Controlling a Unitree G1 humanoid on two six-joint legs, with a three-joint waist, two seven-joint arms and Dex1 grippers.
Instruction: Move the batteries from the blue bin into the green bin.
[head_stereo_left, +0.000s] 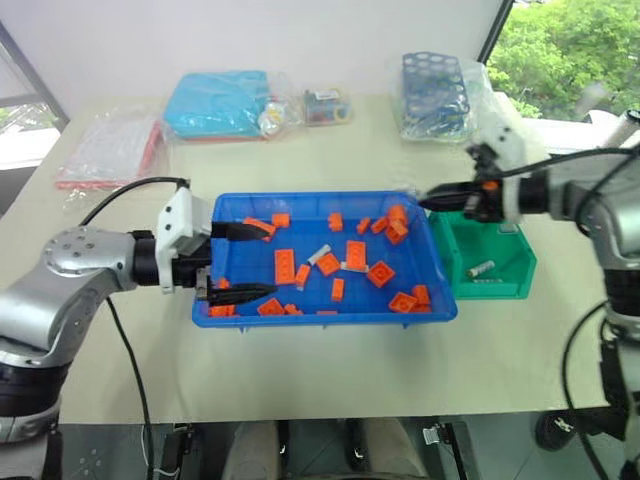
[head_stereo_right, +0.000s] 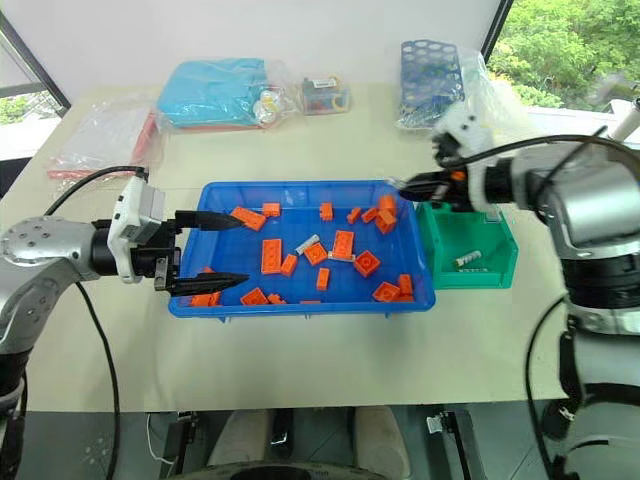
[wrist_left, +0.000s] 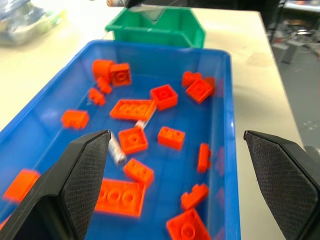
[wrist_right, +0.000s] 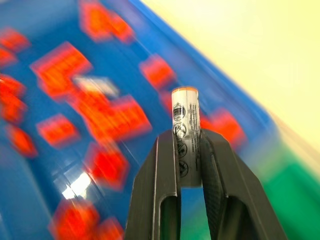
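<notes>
The left gripper (head_stereo_left: 243, 262) hangs over the left end of the blue bin (head_stereo_left: 325, 318), its two black fingers spread wide apart and holding nothing, pointing along the bin toward its right side. In the left wrist view, one of the batteries (wrist_left: 116, 149) lies on the bin floor among the orange bricks (head_stereo_left: 285, 265), nearer one finger than the other but clear of both. From the head camera, two pale batteries show near the middle of the bin: one (head_stereo_left: 319, 255) tilted beside a large brick, another (head_stereo_left: 352, 266) just to its right.

Over the right rim of the blue bin, at the corner where it meets the green bin (head_stereo_left: 500, 287), the right gripper (wrist_right: 189, 150) is clamped on a battery (wrist_right: 185, 117). The right wrist view shows the cylinder pinched upright between the two fingers, its orange-ringed end sticking out past the tips.

Inside the green bin, two more batteries rest on the floor, well apart from the right gripper's tips.
</notes>
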